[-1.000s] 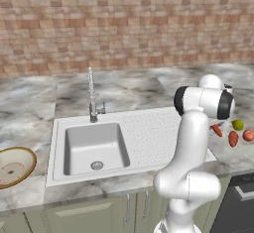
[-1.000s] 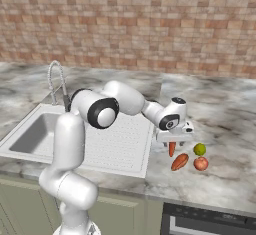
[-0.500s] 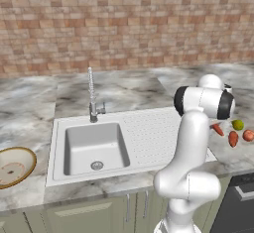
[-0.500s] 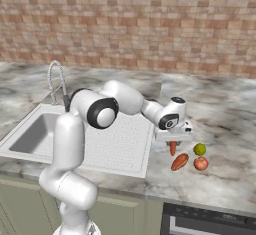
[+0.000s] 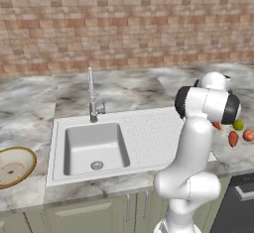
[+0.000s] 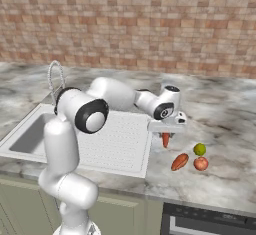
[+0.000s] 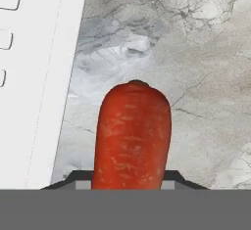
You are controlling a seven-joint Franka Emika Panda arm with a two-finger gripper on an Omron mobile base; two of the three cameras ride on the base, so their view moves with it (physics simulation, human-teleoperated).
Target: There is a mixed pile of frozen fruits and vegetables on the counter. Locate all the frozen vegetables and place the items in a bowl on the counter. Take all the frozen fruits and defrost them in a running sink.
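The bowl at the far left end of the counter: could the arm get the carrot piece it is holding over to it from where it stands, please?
Probably not without driving. The gripper is shut on the carrot piece right of the sink, while the bowl sits beyond the sink's far side, a long stretch.

Even, bright rendered light; sharp pictures, soft faint shadows.

orange-red carrot (image 7: pixel 133 136), grey-wht marbled counter (image 7: pixel 196 53)
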